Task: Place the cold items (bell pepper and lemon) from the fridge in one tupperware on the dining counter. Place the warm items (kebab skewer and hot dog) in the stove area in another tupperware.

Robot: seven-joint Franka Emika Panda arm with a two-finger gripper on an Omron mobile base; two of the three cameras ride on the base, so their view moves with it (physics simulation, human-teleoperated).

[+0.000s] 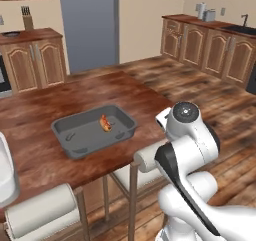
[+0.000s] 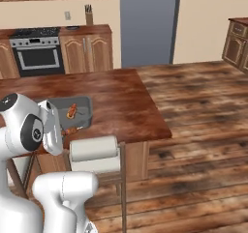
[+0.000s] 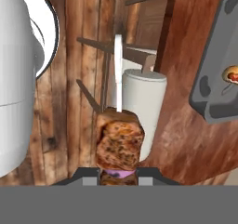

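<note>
Though gripped — kebab skewer (image 3: 119,139) stick-end outward

Hot dog (image 1: 105,123) in tupperware (image 1: 75,139) on dining counter (image 1: 40,115), stool (image 1: 150,157) beside counter edge

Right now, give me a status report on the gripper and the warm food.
Gripper shut on browned-meat kebab skewer. Orange-red hot dog already in grey rectangular tupperware on wooden dining counter. White-cushioned stool beneath the skewer.

The dining counter (image 1: 45,115) is reddish polished wood with a soft sheen. The tupperware (image 1: 75,135) looks like matt grey plastic — smooth. The kebab skewer (image 3: 118,139) carries rough, charred meat on a smooth white stick.
</note>
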